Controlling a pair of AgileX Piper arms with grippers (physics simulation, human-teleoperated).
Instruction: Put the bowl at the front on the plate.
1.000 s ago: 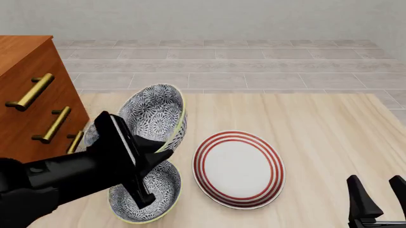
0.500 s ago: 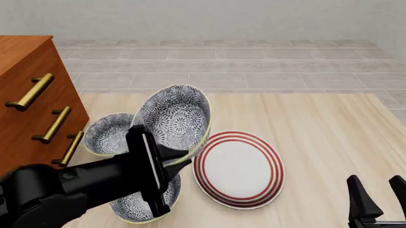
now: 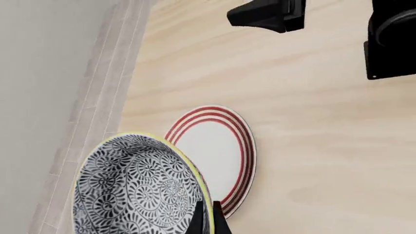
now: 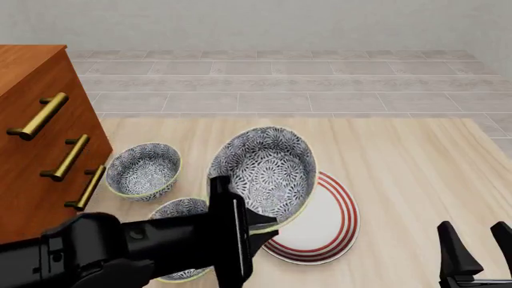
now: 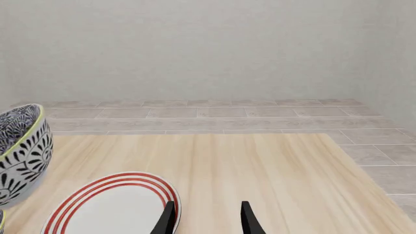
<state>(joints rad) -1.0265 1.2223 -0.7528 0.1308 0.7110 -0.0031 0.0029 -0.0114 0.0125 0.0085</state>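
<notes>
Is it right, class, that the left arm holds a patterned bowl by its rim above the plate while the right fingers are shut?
Not quite. The left gripper does hold the bowl by its rim above the plate, but the right gripper is open, as the right wrist view shows.

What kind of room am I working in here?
Likely a simulated home setup, kitchen or dining: a light wood table with patterned bowls and a red-ringed plate, a wooden drawer cabinet with brass handles at its left, and a grey tiled floor meeting a plain wall.
</notes>
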